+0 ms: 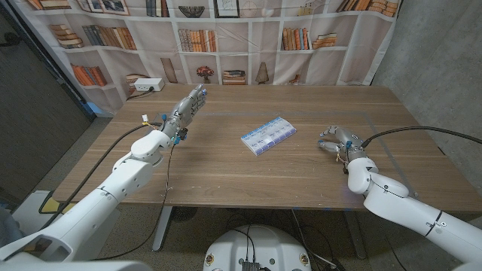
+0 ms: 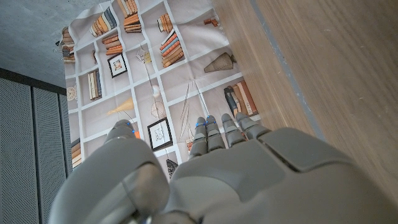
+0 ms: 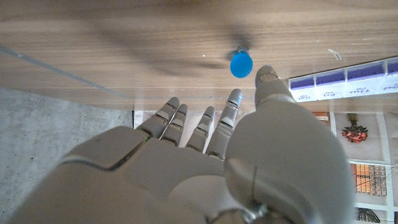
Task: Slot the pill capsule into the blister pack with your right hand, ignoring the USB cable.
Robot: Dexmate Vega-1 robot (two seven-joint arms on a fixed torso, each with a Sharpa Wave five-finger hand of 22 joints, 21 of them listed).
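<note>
With the right robot hand [image 3: 205,168] open and empty above the counter [image 1: 226,169], lower its fingertips [image 3: 235,98] around the blue pill capsule [image 3: 240,64] lying just beyond them, near the blister pack [image 1: 268,135], pinching gently to prevent rolling

Head view of the wooden table [image 1: 226,177]: a blue-and-white blister pack [image 1: 268,135] lies near the centre. The left hand [image 1: 185,110] is raised with fingers extended; the right hand [image 1: 337,141], fingers curled, sits right of the pack.
</note>
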